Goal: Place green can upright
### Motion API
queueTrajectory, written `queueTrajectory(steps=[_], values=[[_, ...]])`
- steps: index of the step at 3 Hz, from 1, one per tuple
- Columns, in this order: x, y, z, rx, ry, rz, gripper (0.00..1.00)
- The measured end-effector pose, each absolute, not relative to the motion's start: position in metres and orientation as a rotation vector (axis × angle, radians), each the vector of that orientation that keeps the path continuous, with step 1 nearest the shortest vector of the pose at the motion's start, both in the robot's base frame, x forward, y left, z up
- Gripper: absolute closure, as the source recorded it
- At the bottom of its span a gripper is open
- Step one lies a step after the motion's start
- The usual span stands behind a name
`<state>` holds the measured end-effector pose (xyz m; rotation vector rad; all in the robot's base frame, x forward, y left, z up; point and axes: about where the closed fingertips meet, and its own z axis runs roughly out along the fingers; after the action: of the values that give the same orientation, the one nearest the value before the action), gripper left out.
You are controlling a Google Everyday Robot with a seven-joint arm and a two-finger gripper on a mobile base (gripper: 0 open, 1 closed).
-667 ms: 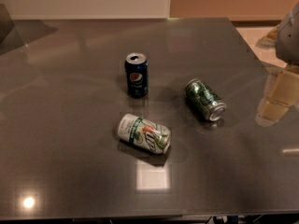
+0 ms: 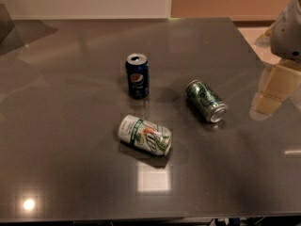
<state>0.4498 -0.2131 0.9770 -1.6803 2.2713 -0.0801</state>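
The green can (image 2: 206,100) lies on its side on the dark grey table (image 2: 70,149), right of centre, with its silver end facing the front right. My gripper (image 2: 273,92) hangs at the right edge of the view, above the table's right side. It is to the right of the green can, apart from it and holding nothing that I can see.
A dark blue Pepsi can (image 2: 138,76) stands upright left of the green can. A white 7UP can (image 2: 145,134) lies on its side in front of them. The table's right edge runs close behind the gripper, and pale floor shows beyond it.
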Motion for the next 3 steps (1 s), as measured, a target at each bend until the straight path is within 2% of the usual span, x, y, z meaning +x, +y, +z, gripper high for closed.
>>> queueTrajectory(steps=[3], values=[[0.520,-0.160,0.924,-1.399,2.607,0.096,0.00]])
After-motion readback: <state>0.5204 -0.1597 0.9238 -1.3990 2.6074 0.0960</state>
